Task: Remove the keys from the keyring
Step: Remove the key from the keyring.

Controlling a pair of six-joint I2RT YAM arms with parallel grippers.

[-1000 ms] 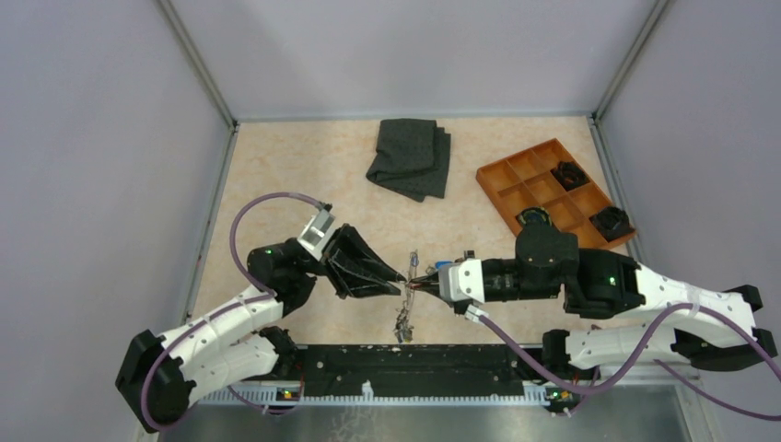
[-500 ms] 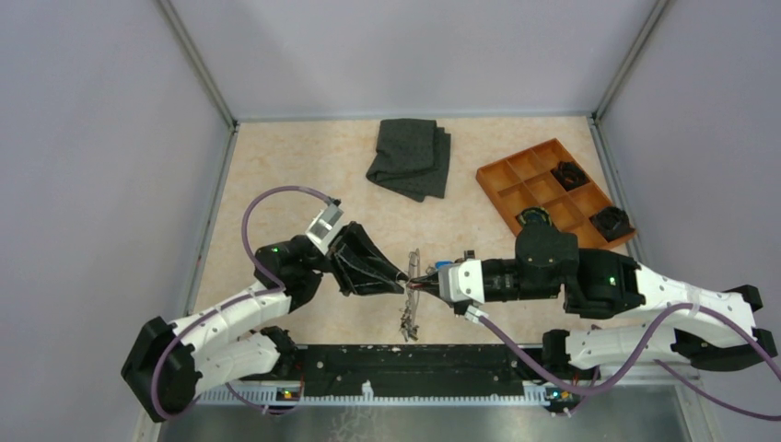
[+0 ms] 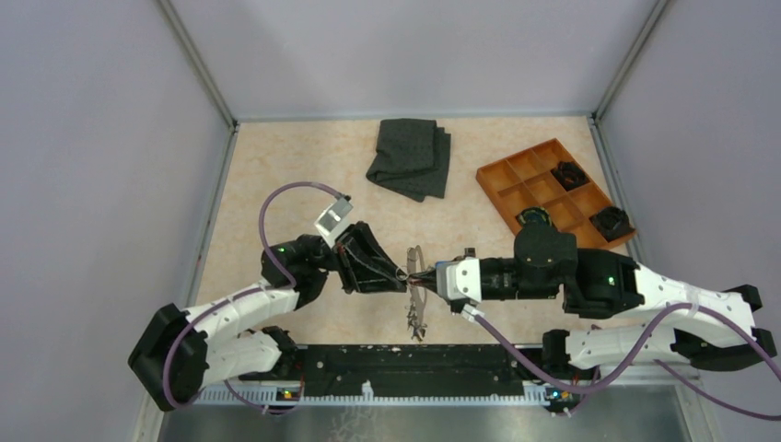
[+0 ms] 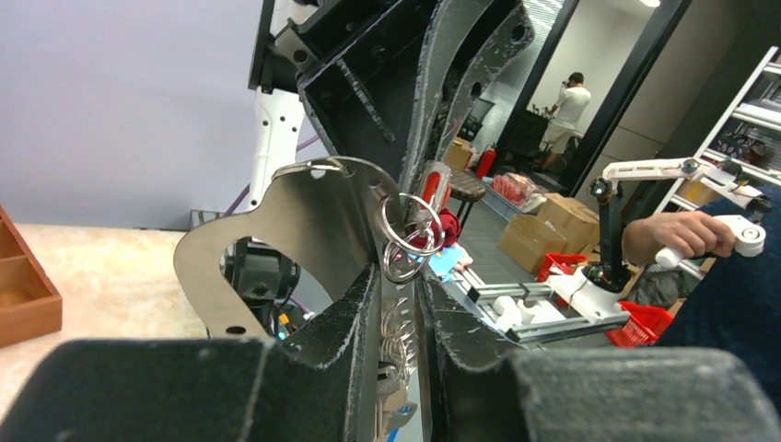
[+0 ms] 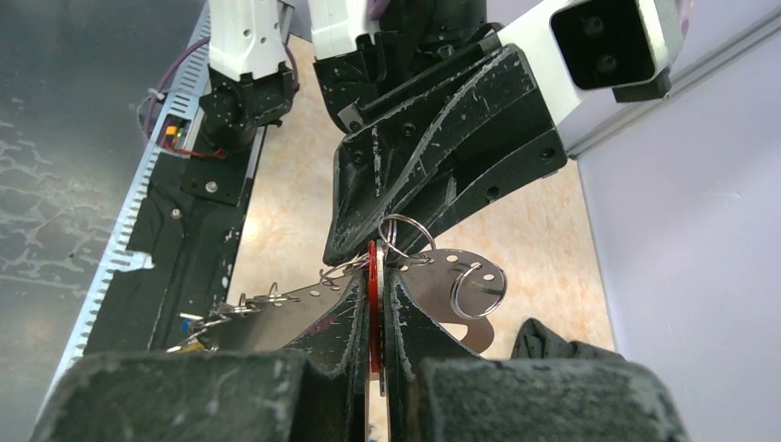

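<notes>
The keyring is a pale grey curved metal plate with small holes and wire rings, held edge-up between my two grippers above the table. My left gripper is closing on its edge; in the left wrist view its fingers are around the plate just below a small ring. My right gripper is shut on a red-headed key that hangs on a ring of the plate. More keys dangle from the lower end, one with a blue head.
A folded dark grey cloth lies at the back. An orange compartment tray with black clumps stands at the back right. A black rail runs along the near edge under the keys.
My left arm has swung right and its wrist has turned, with the jaws narrowing onto the plate. The keyring and hanging keys have shifted slightly right. The right arm barely moved.
</notes>
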